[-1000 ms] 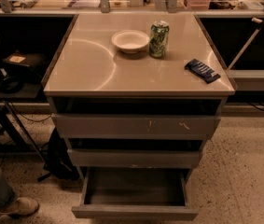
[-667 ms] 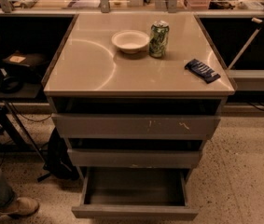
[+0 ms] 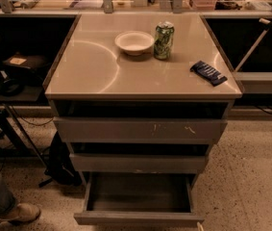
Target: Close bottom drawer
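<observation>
Down low, the bottom drawer (image 3: 138, 218), a shallow grey metal tray with a plain front, stands open beneath the middle drawer (image 3: 138, 163); only the gripper's tip is in view, at the bottom edge.

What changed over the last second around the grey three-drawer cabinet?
Only the gripper visibly changed. The narrow grey metal bottom drawer stays pulled out; the white bowl, green can and dark packet sit where they were on the cabinet top; the gripper's tip has just entered the camera view at the bottom edge.
</observation>
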Controlling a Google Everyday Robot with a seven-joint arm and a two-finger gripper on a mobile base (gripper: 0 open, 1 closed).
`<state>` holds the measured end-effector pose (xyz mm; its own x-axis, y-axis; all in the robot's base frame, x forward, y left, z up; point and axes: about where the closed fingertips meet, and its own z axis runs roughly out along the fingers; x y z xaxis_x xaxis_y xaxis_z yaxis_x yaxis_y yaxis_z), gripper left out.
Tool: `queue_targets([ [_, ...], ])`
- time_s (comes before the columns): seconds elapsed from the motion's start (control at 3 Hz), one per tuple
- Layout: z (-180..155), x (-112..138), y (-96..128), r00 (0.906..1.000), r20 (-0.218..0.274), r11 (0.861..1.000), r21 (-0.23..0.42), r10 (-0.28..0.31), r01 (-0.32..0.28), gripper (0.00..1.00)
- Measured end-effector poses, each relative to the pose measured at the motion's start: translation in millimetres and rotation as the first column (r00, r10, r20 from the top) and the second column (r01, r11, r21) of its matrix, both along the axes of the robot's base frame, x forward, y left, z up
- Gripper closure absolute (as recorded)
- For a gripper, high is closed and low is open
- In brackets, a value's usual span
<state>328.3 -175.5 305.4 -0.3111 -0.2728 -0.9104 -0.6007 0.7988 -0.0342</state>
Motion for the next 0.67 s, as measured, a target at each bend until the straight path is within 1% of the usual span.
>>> queue_targets([
  [0.33,-14.4,2.8,-9.8,0.9984,-0.039,0.998,-0.049,-0.041,0.039,0.00],
  [0.67,-14.4,2.8,-9.8,0.9984,-0.039,0.998,-0.049,-0.041,0.039,0.00],
])
